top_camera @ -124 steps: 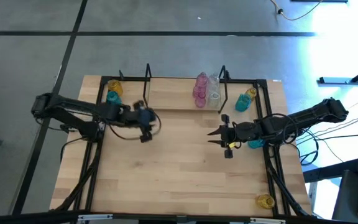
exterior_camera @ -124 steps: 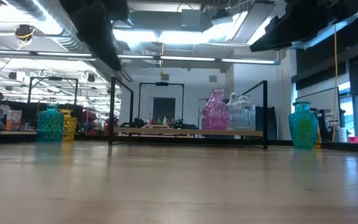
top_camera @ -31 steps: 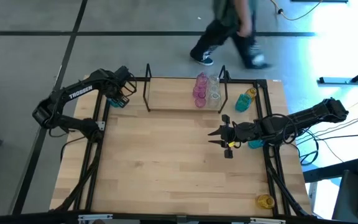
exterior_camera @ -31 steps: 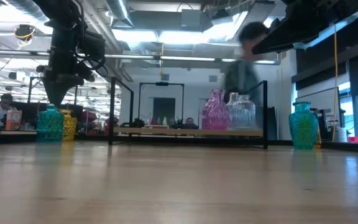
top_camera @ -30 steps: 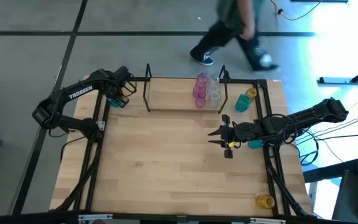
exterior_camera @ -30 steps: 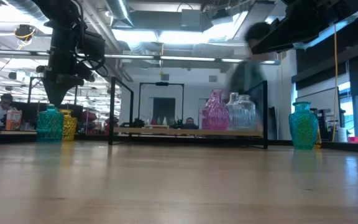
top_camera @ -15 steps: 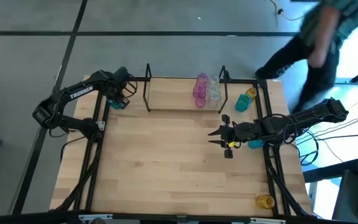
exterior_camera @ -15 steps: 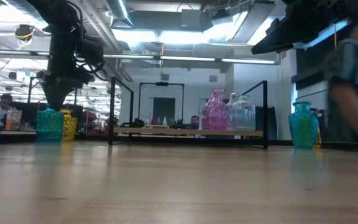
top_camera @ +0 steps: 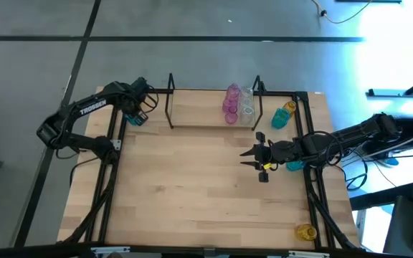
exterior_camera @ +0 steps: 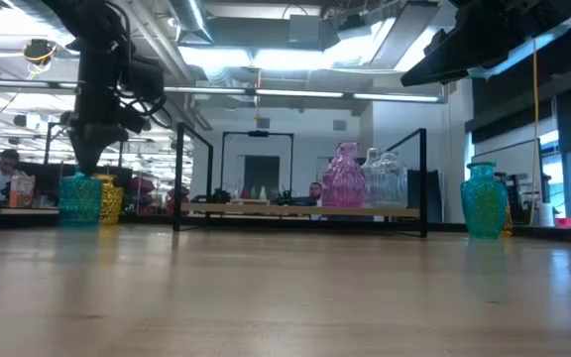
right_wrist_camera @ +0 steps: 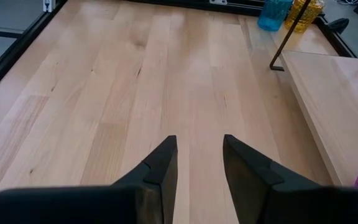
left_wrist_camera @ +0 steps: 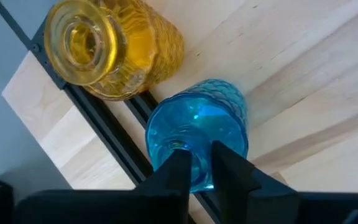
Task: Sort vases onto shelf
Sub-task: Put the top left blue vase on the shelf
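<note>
My left gripper is at the table's far left corner, shut on a teal vase that stands beside a yellow vase. The low view shows the same teal vase upright under the gripper. The shelf stands at the far middle, with pink vases and a clear vase on its right end. My right gripper hovers open over the table's right half, nothing between its fingers. My left gripper pinches the teal vase's neck between its two fingers. The fingers come from above, pointing steeply down. The vase stands upright with its base on the table.
A teal vase and a yellow vase stand right of the shelf. Another teal vase sits under my right arm. A yellow vase is at the near right corner. Bare wood spans the table's middle.
A person has walked past beyond the table's far edge, from left to right, and has gone out of view. My left arm has moved to the table's far left corner; my right arm has stayed where it was.
</note>
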Controlling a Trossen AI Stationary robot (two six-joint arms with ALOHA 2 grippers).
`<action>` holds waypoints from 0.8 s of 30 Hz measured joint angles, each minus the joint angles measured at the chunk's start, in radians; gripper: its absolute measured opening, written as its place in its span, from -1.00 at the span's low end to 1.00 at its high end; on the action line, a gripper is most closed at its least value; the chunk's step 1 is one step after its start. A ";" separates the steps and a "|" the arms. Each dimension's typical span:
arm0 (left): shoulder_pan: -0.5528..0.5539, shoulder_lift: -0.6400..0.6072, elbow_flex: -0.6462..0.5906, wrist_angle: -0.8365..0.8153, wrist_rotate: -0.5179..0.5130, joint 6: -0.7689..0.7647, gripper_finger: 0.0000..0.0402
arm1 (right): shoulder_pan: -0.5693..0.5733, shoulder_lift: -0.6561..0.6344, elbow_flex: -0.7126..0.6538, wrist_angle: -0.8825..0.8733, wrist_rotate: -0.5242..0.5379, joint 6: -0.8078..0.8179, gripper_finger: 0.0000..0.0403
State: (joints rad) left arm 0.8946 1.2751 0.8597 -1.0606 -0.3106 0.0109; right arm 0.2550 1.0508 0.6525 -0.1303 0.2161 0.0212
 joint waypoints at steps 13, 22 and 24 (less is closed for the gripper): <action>-0.155 -0.029 -0.002 -0.074 0.004 -0.035 -0.82 | 0.000 0.000 0.000 0.001 0.000 0.000 -0.43; -0.361 -0.045 -0.005 -0.181 0.025 -0.152 -0.87 | 0.000 0.000 0.000 0.001 0.000 0.000 -0.43; -0.409 -0.045 -0.005 -0.188 0.026 -0.179 -0.86 | 0.000 0.000 0.000 0.001 0.000 0.000 -0.43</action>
State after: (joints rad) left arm 0.4855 1.2301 0.8551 -1.2490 -0.2846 -0.1682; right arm 0.2550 1.0508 0.6525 -0.1293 0.2165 0.0211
